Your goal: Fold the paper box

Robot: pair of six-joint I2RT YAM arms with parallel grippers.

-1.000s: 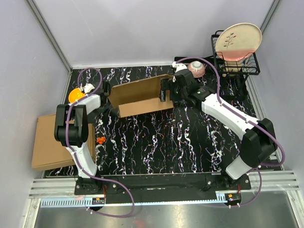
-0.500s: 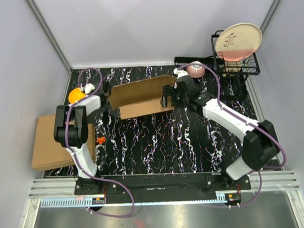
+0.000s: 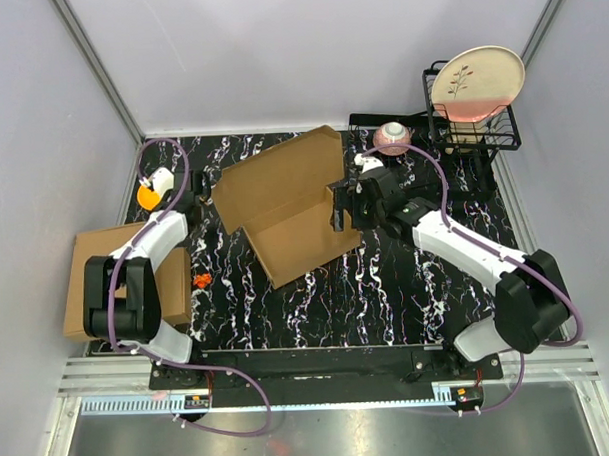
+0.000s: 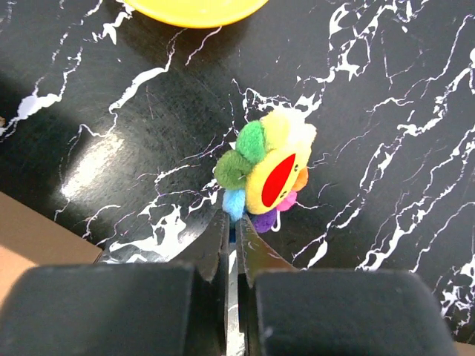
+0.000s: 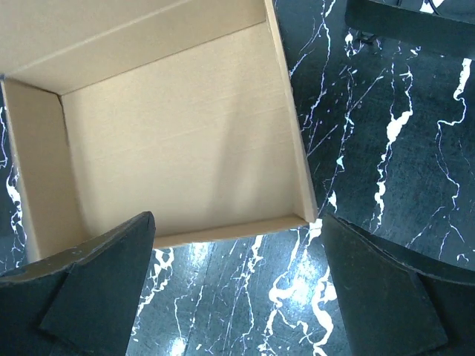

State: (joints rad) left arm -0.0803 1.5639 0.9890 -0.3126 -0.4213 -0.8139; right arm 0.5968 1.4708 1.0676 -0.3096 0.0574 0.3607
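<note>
Top external shows orange bowl left of paper box.

Black marble-look tabletop w/ white veins in centre. Plain pale grey walls on 3 sides, slanted aluminium corner posts btw them. Ribbed silver metal rail along near edge. Light even.

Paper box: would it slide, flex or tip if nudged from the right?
Likely light: the paper box is thin corrugated card, so it should slide easily on the glossy table. Its upright walls look thin, so they may flex inward. The big open lid could swing or shift its balance.
</note>
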